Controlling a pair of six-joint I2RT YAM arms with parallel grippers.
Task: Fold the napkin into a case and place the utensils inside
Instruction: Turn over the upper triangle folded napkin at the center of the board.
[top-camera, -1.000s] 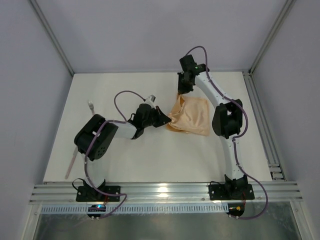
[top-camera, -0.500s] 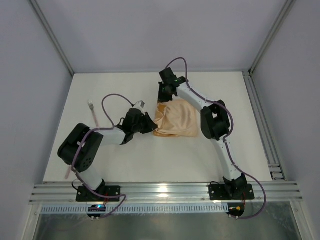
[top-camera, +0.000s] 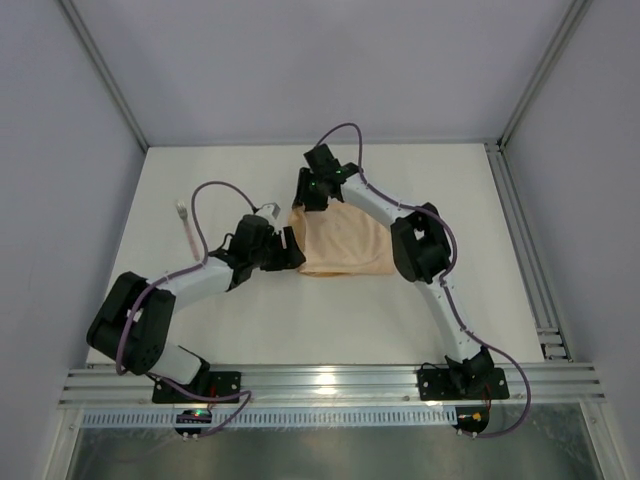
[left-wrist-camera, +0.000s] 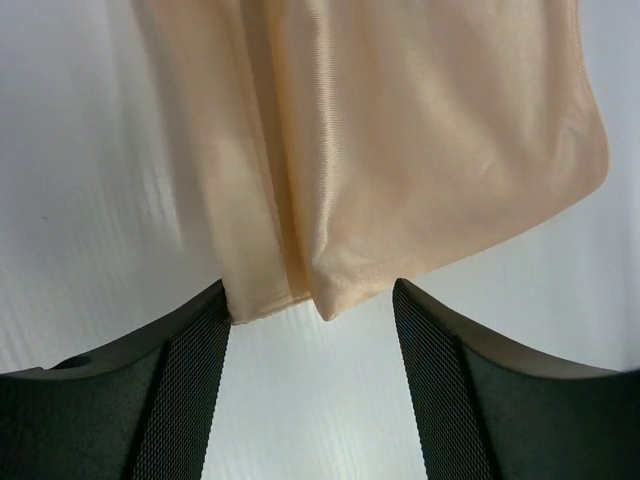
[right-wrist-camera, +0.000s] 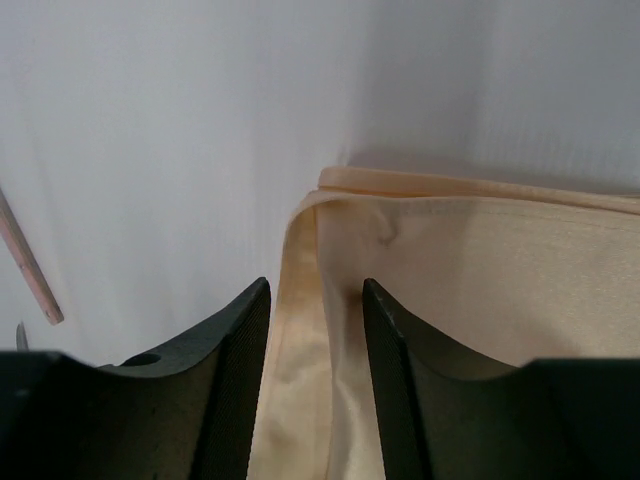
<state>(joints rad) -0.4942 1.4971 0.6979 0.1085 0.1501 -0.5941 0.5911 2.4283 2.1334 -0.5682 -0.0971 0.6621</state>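
Left fingers stand well apart with nothing pinched; the near-left corner of the napkin lies in the gap between their tips, and whether the cloth brushes the left-hand tip cannot be told. Right fingers are parted too, straddling the doubled edge at the napkin's far-left corner; the cloth lies slack between them, held by neither.

From above, the peach napkin rests near the middle of the tabletop as a broad folded rectangle, layers stacked along its left side, both arms gathered at that side; a pink utensil with a whitish head lies well apart to the left, untouched; any other utensil is hidden or too small to make out.

By the look of it the folding step is in hand: one fold is laid down, yet the shape seems too wide to pass for a narrow case, so more folding is probably wanted before anything goes inside.

The next move calls for lifting both sets of fingers straight up and clear, so the loose satin-like layers are not dragged or flipped open; after that, a fresh hold on one long edge, taking all layers together, to bring it across and narrow the cloth; the open end should be kept facing the utensil.
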